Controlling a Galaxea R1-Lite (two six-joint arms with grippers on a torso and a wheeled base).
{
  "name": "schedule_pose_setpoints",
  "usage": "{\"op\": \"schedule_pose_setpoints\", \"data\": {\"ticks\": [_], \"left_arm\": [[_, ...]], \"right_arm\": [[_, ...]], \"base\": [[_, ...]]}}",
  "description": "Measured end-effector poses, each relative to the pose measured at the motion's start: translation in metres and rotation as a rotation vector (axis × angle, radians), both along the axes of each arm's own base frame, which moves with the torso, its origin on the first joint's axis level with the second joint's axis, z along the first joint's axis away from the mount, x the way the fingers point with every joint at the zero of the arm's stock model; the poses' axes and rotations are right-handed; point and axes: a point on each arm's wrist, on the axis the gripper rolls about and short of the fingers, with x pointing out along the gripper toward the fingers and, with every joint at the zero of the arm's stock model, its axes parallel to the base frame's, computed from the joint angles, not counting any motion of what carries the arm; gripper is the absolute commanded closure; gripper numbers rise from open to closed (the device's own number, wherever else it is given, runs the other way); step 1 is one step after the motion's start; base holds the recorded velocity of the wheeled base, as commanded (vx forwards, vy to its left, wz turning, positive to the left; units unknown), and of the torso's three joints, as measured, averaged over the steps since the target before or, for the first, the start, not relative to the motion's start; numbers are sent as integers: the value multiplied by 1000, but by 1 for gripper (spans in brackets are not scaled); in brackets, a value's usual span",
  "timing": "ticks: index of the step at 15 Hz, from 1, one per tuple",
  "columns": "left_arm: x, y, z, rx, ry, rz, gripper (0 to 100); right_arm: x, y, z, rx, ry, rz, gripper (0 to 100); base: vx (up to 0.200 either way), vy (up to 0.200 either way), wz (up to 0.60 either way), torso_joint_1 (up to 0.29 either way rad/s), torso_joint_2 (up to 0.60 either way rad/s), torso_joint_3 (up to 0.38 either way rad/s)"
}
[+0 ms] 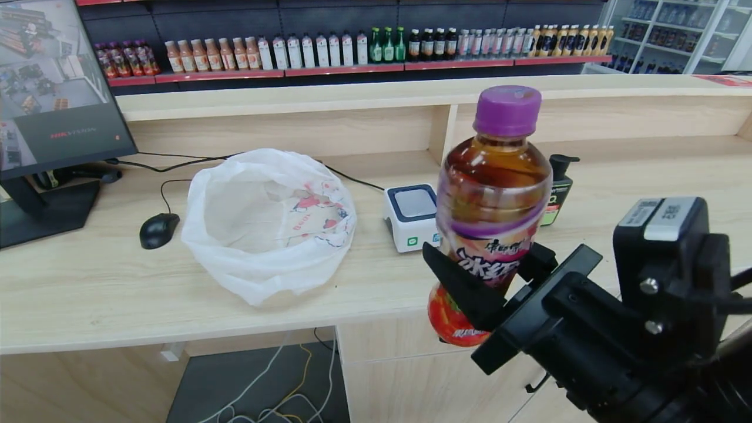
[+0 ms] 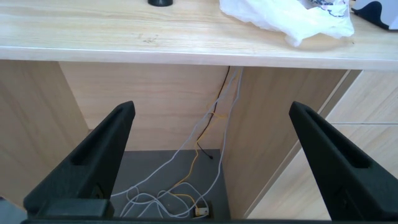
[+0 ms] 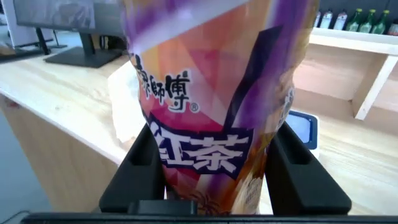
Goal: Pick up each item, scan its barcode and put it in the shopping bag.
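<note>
A tea bottle (image 1: 490, 205) with a purple cap and a purple-and-red label stands upright in the air at the counter's front right. My right gripper (image 1: 490, 276) is shut on the tea bottle's (image 3: 217, 106) lower half. A white shopping bag (image 1: 267, 220) lies open on the counter (image 1: 88, 282) to the left of the bottle. Between them at the back sits a small white barcode scanner (image 1: 411, 214). My left gripper (image 2: 208, 155) hangs open just off the counter's (image 2: 124, 37) front edge, with nothing between its fingers; the bag's (image 2: 292, 18) edge lies beyond it.
A black pump bottle (image 1: 558, 188) stands behind the tea bottle. A black mouse (image 1: 158, 230) and a monitor (image 1: 53, 88) are at the counter's left. A raised wooden ledge (image 1: 352, 94) runs along the back. Loose cables (image 2: 186, 186) lie on the floor under the counter.
</note>
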Motion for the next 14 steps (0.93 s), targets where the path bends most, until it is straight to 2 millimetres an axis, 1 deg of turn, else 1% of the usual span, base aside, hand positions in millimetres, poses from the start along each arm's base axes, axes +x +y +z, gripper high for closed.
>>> {"op": "schedule_pose_setpoints", "data": {"ticks": [2,5,7,9,11,14], "left_arm": [[0,0,0,0,1,0,0],[0,0,0,0,0,0,0],[0,0,0,0,0,0,0],[0,0,0,0,0,0,0],[0,0,0,0,0,0,0],[0,0,0,0,0,0,0]], "right_arm": [[14,-12,3,58,-9,28,100],[31,-32,9,159,-10,-28,100],[40,-44,8,196,7,-76,100],[54,-56,11,216,-4,-143,100],[63,-64,12,224,-10,-184,100],[69,-69,10,217,-9,-221,100]], "base": [[0,0,0,0,0,0],[0,0,0,0,0,0],[0,0,0,0,0,0],[0,0,0,0,0,0],[0,0,0,0,0,0],[0,0,0,0,0,0]]}}
